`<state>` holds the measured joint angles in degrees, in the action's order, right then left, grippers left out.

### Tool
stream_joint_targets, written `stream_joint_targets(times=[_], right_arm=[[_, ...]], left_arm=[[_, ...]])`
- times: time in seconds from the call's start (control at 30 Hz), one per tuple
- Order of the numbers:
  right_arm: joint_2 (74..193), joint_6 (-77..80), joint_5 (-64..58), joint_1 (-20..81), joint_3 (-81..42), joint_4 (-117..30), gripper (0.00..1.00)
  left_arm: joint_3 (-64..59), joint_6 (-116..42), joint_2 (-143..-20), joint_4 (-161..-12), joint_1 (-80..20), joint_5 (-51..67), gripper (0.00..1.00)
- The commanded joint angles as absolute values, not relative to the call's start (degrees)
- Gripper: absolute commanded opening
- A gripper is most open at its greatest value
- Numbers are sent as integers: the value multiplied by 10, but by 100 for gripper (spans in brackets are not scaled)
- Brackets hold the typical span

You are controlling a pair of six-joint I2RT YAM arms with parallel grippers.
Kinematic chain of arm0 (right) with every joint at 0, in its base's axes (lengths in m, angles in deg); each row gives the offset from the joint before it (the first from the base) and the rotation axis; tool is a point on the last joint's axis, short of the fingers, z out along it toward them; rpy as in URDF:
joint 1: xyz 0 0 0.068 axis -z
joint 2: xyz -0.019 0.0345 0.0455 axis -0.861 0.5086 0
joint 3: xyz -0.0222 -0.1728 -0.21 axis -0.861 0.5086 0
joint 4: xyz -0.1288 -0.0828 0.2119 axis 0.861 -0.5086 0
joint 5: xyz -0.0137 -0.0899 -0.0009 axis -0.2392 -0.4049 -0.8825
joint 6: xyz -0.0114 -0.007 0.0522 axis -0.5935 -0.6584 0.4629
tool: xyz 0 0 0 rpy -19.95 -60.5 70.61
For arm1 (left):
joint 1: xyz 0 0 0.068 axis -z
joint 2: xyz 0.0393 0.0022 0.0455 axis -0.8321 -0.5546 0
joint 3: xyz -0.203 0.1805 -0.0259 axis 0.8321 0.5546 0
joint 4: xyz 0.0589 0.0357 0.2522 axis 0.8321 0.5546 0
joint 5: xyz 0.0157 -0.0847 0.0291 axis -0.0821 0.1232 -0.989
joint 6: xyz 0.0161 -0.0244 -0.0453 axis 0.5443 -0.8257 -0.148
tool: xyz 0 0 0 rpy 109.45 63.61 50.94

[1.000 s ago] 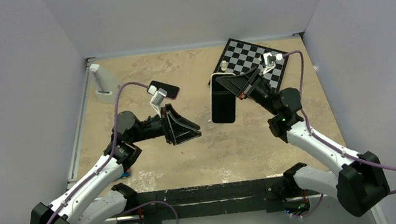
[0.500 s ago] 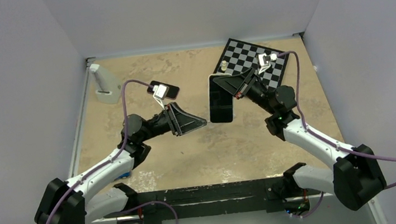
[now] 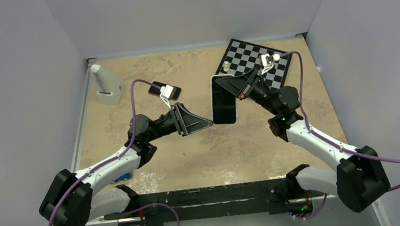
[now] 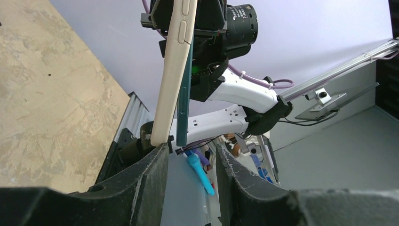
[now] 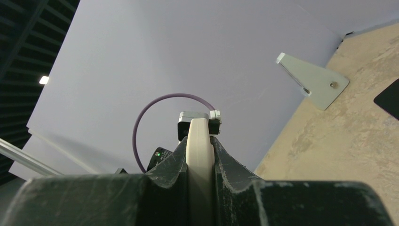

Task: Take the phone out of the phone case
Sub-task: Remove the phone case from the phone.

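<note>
The left gripper [image 4: 190, 157], jaws apart, is closing in from the side. The phone case [image 4: 171, 70] and phone [image 4: 184, 94] are now hanging just ahead of its fingertips, clamped in the right gripper [image 5: 200, 162], ready for peeling apart.

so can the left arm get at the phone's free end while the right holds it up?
Probably yes. The left gripper has its jaws open just below the phone, with nothing between; the right gripper clamps the phone case at the far end.
</note>
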<state>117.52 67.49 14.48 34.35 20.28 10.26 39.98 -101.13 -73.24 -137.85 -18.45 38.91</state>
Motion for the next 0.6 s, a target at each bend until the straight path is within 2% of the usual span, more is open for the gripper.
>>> stream_joint_targets(times=[0.0,0.37,0.57], right_arm=[[1161,681,142,341,187,137,0],[1150,659,132,341,183,105,0],[1155,669,134,341,181,118,0]], left_arm=[[374,-1027,-741,-1437,-177,386,45],[392,-1006,-685,-1368,-173,371,43],[391,-1026,-700,-1381,-165,377,43]])
